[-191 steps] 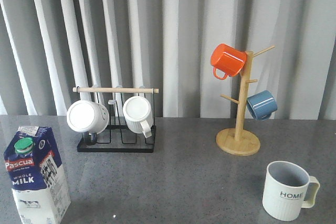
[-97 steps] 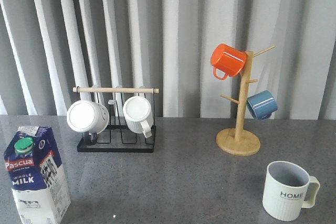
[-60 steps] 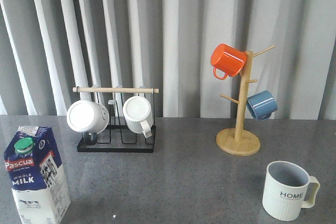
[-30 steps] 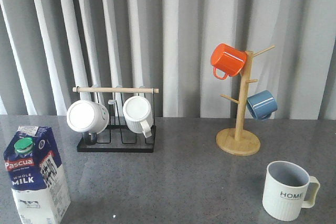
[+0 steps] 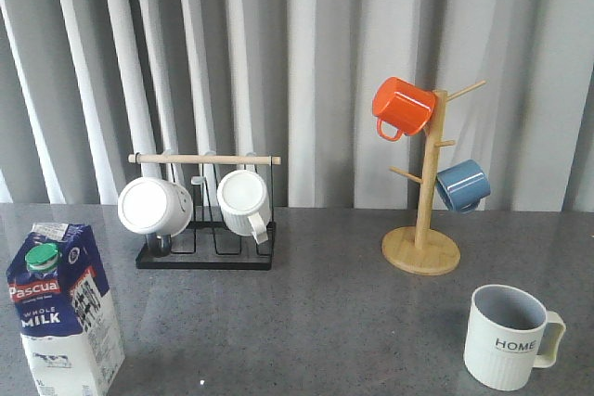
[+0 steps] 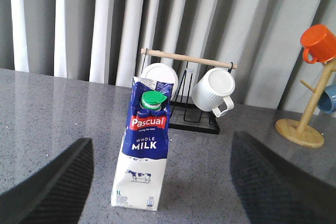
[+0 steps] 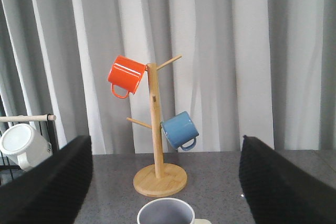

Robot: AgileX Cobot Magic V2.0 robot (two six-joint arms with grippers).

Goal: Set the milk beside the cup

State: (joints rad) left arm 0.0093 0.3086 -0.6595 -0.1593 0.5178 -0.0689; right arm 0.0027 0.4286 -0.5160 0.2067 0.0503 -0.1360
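Observation:
The milk point(image 5: 63, 308) is a tall blue and white carton with a green cap, upright at the table's front left; the left wrist view shows it point(image 6: 146, 150) too. The cup point(image 5: 506, 338) is an off-white ribbed mug lettered "HOME", at the front right; only its grey-lined rim point(image 7: 167, 213) shows in the right wrist view. My left gripper point(image 6: 167, 178) is open, its fingers wide apart, with the milk standing ahead between them, untouched. My right gripper point(image 7: 167, 181) is open and empty, in front of the cup. Neither gripper shows in the front view.
A black wire rack point(image 5: 206, 257) with a wooden bar holds two white mugs point(image 5: 154, 205) at the back left. A wooden mug tree point(image 5: 422, 249) at the back right carries an orange mug point(image 5: 403, 107) and a blue mug point(image 5: 462, 185). Grey curtains hang behind.

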